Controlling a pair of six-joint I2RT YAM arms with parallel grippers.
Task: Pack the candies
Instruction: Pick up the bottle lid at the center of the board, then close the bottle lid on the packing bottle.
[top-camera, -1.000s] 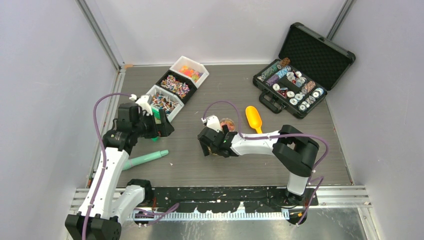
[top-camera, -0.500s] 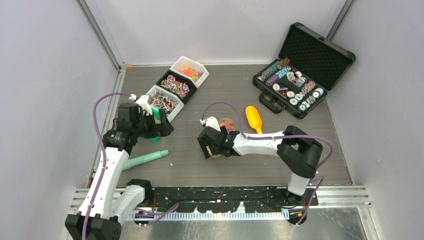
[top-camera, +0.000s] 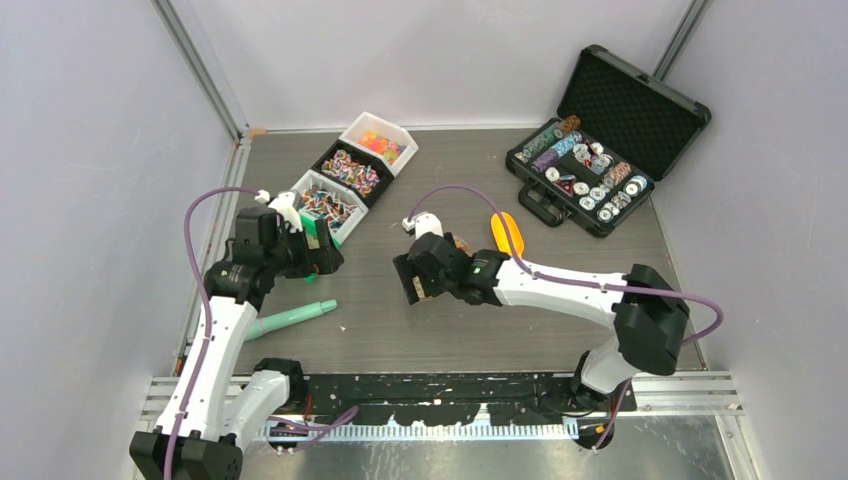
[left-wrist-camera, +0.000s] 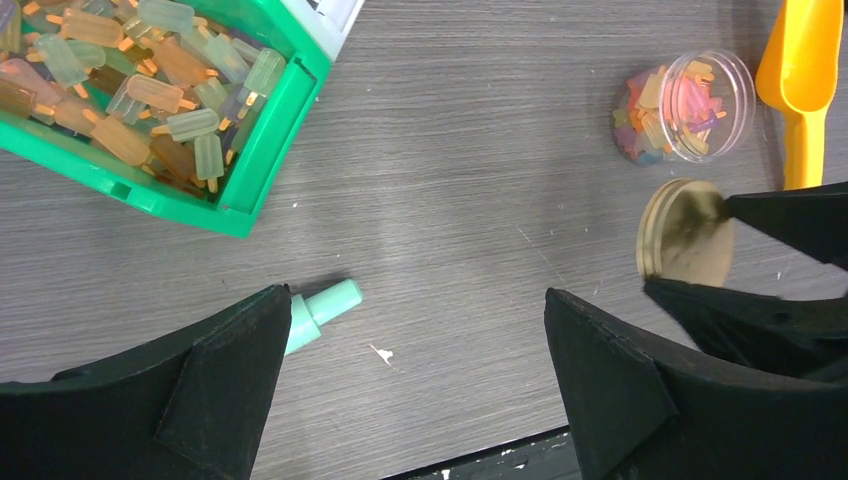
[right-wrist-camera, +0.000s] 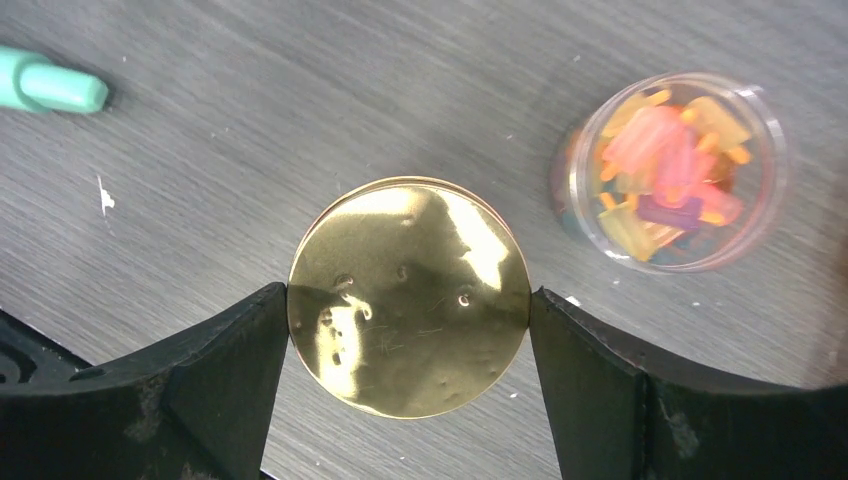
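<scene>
right gripper (right-wrist-camera: 408, 312) pinching smooth round gold disc (right-wrist-camera: 408, 290), left gripper (left-wrist-camera: 418, 310) wide, translucent candies (right-wrist-camera: 670, 165) in clear round tub (right-wrist-camera: 566, 175)

Top cam high, far; wrist cams close, facing down (share gold disc (right-wrist-camera: 408, 297)).

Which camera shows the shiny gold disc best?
Right wrist view: the flat round gold disc fills the middle, between the fingers of the right gripper. Left wrist view shows it small; top view barely shows it.

Left wrist view's top edge cuts off green bin (left-wrist-camera: 268, 135) and orange scoop (left-wrist-camera: 800, 70).
</scene>
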